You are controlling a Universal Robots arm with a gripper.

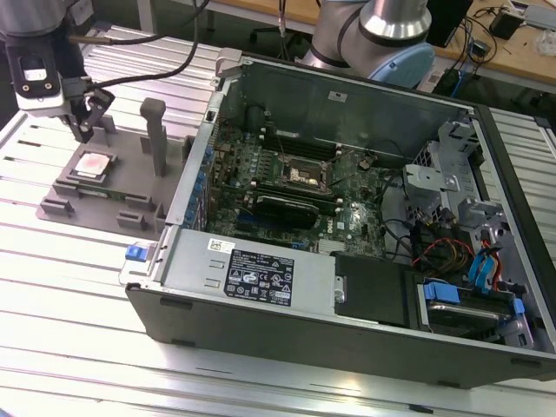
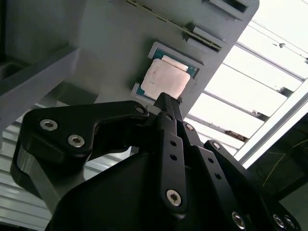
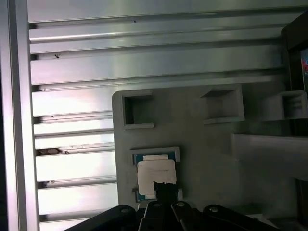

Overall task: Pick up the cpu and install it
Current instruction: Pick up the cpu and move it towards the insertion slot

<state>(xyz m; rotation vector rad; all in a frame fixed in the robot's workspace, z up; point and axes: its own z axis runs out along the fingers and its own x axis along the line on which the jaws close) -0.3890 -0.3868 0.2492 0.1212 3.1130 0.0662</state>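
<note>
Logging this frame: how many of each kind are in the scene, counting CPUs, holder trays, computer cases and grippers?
Silvery square cpu chip: 1
Grey plastic holder tray: 1
Open black computer case: 1
Black robot gripper: 1
Total: 4

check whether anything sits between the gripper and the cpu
Nothing visible does. In the exterior view the gripper hangs close over the cpu, which lies uncovered in its grey holder, with only open air between them.

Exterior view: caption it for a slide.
Gripper poised near the cpu on its grey fixture, beside the open computer case.
</note>
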